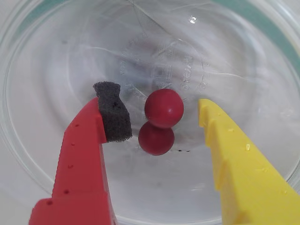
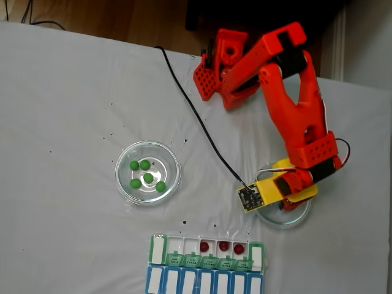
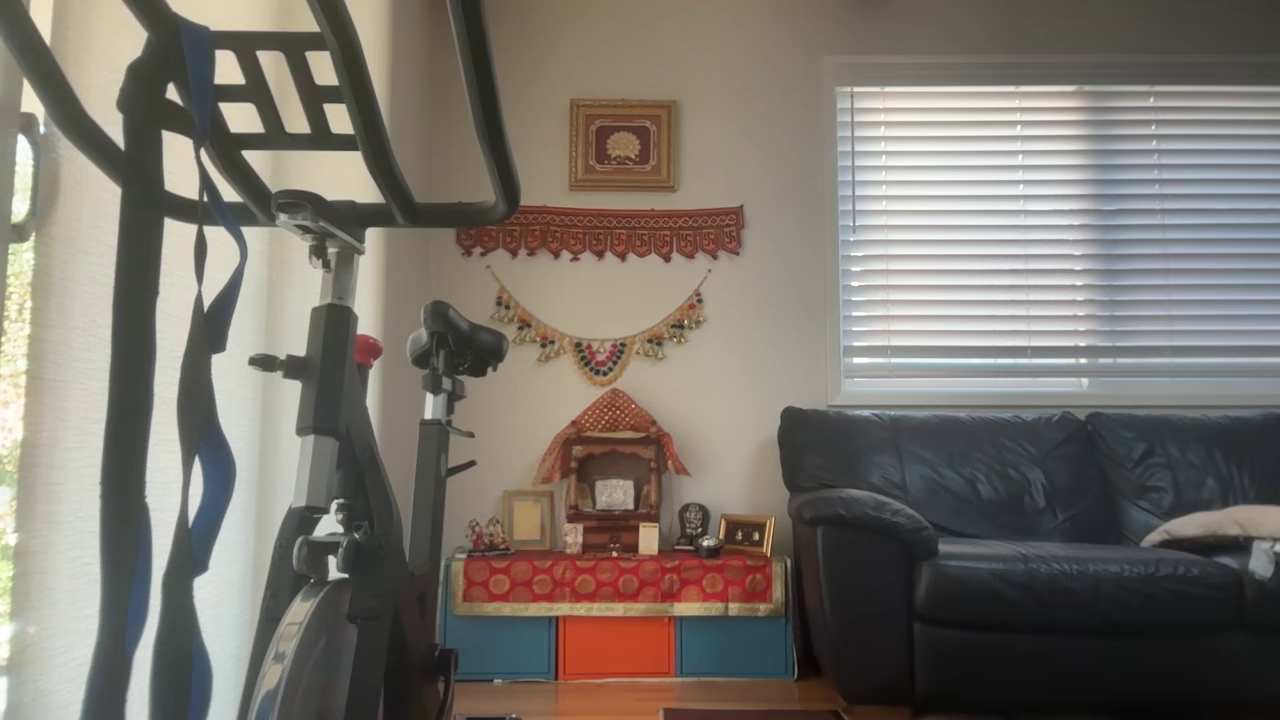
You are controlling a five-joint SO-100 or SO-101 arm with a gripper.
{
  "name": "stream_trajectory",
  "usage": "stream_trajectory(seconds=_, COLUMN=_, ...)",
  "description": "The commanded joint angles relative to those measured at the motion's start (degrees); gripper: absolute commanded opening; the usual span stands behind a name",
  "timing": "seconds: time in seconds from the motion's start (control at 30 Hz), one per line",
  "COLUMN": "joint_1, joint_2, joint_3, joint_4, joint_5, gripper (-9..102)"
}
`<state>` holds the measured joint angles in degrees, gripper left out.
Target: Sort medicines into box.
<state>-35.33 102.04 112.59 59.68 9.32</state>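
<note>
In the wrist view two dark red medicines, one [image 1: 163, 108] touching the other [image 1: 156, 138], lie on the floor of a clear glass dish [image 1: 70, 56]. My gripper [image 1: 154, 102] is open and lowered into that dish, the two balls lying between its fingers. Its red finger carries a black foam pad [image 1: 114, 112] on the left; the yellow finger [image 1: 225, 145] is on the right. The fixed view shows the arm [image 2: 294, 116] bent over this dish [image 2: 300, 215]. The box [image 2: 208, 262] lies at the bottom edge, three red medicines [image 2: 223, 246] in its open white compartments.
A second glass dish [image 2: 122, 184] left of centre in the fixed view holds several green medicines [image 2: 147, 177]. A black cable [image 2: 196, 122] runs across the white table from the table's back edge to the wrist. The box's blue-lidded row [image 2: 202, 283] is closed.
</note>
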Motion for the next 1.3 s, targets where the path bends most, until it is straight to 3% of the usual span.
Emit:
stream_trajectory(seconds=0.0, joint_1=0.35, joint_2=2.9, joint_3=-1.05, joint_4=-0.26, joint_5=-0.44, gripper=27)
stream_trajectory(seconds=0.4, joint_1=0.18, joint_2=3.52, joint_3=-0.35, joint_4=-0.35, joint_5=-0.7, gripper=25)
stream_trajectory(seconds=1.27, joint_1=-1.05, joint_2=5.8, joint_3=3.25, joint_4=-2.46, joint_5=-1.23, gripper=7)
